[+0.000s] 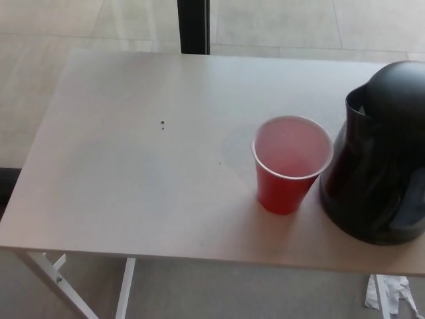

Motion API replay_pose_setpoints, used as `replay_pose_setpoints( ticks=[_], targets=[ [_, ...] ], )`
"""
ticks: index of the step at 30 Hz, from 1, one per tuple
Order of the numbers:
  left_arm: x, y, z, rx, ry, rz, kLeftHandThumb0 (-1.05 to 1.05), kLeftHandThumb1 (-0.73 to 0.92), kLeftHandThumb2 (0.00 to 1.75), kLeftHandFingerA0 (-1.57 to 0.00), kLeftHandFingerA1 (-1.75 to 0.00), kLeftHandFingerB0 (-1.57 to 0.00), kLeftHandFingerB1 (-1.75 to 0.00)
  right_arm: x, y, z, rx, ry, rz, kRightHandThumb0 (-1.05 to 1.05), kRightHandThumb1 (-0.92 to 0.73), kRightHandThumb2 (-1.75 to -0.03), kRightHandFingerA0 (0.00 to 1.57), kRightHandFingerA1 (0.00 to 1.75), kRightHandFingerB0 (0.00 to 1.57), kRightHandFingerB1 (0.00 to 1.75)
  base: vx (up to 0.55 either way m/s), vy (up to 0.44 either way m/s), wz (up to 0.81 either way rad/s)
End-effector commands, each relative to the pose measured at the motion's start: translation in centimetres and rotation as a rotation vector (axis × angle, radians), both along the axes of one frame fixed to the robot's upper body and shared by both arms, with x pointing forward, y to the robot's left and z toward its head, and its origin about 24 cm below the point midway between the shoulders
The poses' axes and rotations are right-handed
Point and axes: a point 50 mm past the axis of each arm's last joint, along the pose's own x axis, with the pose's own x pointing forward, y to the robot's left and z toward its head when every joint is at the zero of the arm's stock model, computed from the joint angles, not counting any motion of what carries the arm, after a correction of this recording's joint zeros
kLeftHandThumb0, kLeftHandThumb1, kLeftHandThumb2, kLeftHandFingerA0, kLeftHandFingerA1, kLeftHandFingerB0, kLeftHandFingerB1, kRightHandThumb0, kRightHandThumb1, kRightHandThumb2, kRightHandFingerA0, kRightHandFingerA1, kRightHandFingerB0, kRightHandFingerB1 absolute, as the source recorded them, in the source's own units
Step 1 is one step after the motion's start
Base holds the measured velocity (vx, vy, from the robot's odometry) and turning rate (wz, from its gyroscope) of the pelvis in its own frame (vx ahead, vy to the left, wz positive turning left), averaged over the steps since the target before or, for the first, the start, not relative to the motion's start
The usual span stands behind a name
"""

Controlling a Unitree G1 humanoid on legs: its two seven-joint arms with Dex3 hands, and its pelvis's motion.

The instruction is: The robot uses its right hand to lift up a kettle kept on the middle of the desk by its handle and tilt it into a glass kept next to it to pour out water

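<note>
The black kettle stands on the bench just beside the red cup, untouched; neither hand shows, so the grasp cannot be told; next, the right hand must reach the handle.

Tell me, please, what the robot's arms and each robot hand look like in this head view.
Neither arm nor robot hand shows in this picture, so their look cannot be described. The black kettle, the red cup beside it and the pale desk are visible.
</note>
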Motion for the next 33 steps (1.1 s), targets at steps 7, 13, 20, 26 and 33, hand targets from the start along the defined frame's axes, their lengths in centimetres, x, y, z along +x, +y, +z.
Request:
replay_pose_setpoints(
  ticks=[7,13,20,26,33],
  targets=[
    [0.3,0.4,0.6,0.019,-0.007,-0.013,-0.64,0.65,0.6,-0.52,-0.5,-0.45,-0.43,2.0,4.1,-2.0,-0.089,0.181,0.129,-0.56,-0.58,-0.6,0.08,0.35,0.06,0.21,0.0,0.0,0.0],
    [0.3,0.4,0.6,0.015,-0.007,-0.024,-0.64,0.65,0.6,-0.49,-0.5,-0.4,-0.41,2.6,4.9,-3.1,-0.079,0.231,0.165,-0.53,-0.53,-0.74,0.06,0.44,0.04,0.25,0.0,0.0,0.0],
    [0.3,0.4,0.7,0.017,-0.004,-0.022,-0.63,0.65,0.6,-0.51,-0.5,-0.41,-0.41,3.0,5.0,-3.4,-0.125,0.272,0.172,-0.54,-0.38,-0.83,0.05,0.48,0.0,0.38,0.0,0.0,0.0],
    [0.2,0.5,0.6,0.019,-0.007,-0.022,-0.64,0.64,0.6,-0.51,-0.51,-0.4,-0.41,3.4,4.9,-3.9,-0.145,0.306,0.165,-0.52,-0.59,-0.58,0.14,0.36,0.06,0.26,0.0,0.0,0.0],
    [0.1,0.5,0.6,0.016,-0.006,-0.023,-0.64,0.64,0.6,-0.51,-0.51,-0.4,-0.41,3.4,4.8,-3.9,-0.15,0.308,0.164,-0.52,-0.59,-0.58,0.14,0.36,0.06,0.26,0.0,0.0,0.0]
  ],
)
